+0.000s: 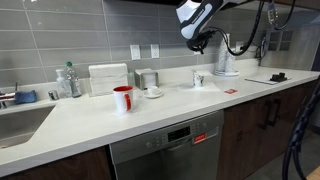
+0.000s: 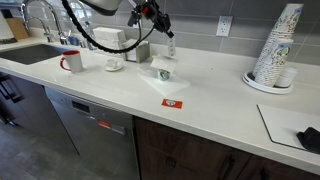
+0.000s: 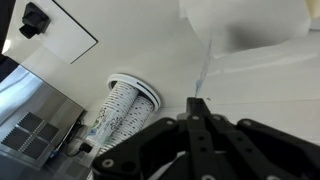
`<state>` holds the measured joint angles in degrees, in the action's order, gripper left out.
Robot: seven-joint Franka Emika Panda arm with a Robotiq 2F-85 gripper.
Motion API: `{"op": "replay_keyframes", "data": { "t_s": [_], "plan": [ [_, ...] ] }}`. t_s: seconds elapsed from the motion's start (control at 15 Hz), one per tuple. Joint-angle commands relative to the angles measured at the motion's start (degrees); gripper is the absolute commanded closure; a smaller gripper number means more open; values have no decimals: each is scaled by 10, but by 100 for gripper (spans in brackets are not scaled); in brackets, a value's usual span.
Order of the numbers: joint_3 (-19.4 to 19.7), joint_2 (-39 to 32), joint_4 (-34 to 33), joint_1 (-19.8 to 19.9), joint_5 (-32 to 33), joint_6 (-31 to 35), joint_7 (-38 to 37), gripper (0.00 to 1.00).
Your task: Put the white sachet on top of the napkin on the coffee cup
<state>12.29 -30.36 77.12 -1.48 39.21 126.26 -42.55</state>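
Note:
My gripper (image 2: 163, 30) hangs in the air above the counter, shut on the white sachet (image 2: 170, 45), which dangles below the fingertips. In the wrist view the fingers (image 3: 197, 103) are closed together and the sachet (image 3: 204, 70) shows edge-on as a thin pale strip. The coffee cup (image 2: 162, 72), pale with a green mark, stands on the counter just below the gripper; it also shows in an exterior view (image 1: 198, 79) under the gripper (image 1: 197, 42). In the wrist view a white shape (image 3: 245, 20) at the top edge is the cup's napkin-covered top.
A white mug with a red inside and handle stands near the counter's front, with a steel canister (image 1: 148, 79) and a saucer with a cup behind it. A red packet (image 2: 172, 102) lies in front of the coffee cup. A stack of paper cups (image 2: 275, 50) stands at one end, a sink (image 1: 20, 118) at the other.

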Motion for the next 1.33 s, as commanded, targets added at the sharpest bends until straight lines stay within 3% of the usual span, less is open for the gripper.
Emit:
{"op": "replay_keyframes", "data": {
  "t_s": [0.0, 1.27],
  "plan": [
    [5, -16, -8, -3, 7, -4, 30, 100],
    [-2, -42, -18, -25, -6, -16, 75, 100]
  ]
}}
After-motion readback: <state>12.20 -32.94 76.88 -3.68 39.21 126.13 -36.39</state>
